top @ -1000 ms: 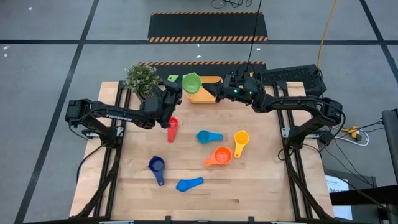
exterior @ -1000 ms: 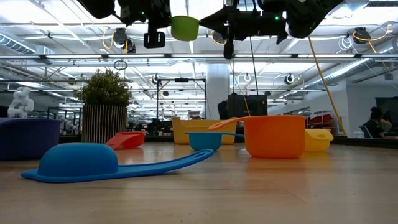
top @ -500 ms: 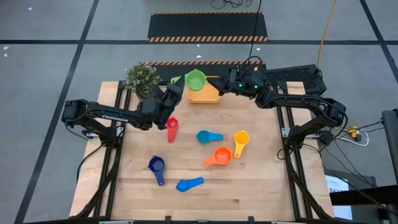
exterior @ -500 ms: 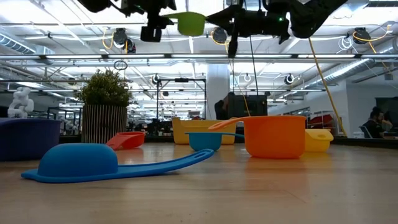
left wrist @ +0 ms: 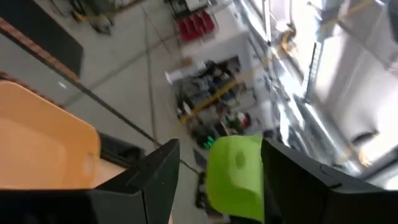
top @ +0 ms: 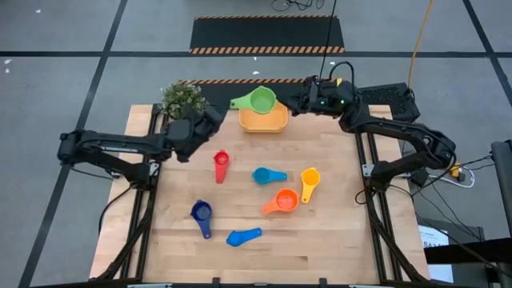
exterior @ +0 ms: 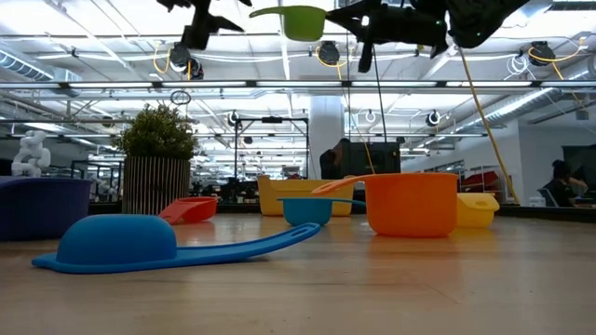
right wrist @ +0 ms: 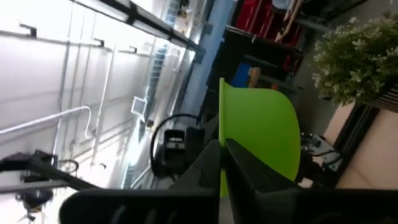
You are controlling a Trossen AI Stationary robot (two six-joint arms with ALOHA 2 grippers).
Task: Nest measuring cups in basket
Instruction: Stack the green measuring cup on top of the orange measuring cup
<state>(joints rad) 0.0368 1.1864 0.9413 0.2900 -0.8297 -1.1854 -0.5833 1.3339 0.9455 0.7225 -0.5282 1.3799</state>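
Observation:
The green measuring cup (top: 261, 99) hangs above the far end of the orange-yellow basket (top: 264, 122), mouth up, handle (top: 238, 103) toward the table's left. My right gripper (top: 283, 102) is shut on it from the right. My left gripper (top: 216, 118) stands open to the left of the handle, clear of it, near the plant. Red (top: 221, 164), light blue (top: 268, 175), yellow (top: 310, 181), orange (top: 284, 200), dark blue (top: 201, 214) and a second light blue cup (top: 244, 236) lie on the table. My right gripper pinches the green cup's wall at the rim (right wrist: 231, 134), on the side opposite the handle, between its two fingers. The fingers come in about level from the table's right. The cup is lifted clear, high over the basket, mouth up (exterior: 303, 20).
A small potted plant (top: 182, 99) stands at the far left corner, just behind my left gripper. The loose cups are scattered over the middle and near part of the wooden table (top: 336, 240). The basket sits at the far edge.
My left gripper has opened, let go of the green cup's handle and drawn back toward the table's left. My right gripper has kept its hold and carried the cup up and a little to the right, over the basket.

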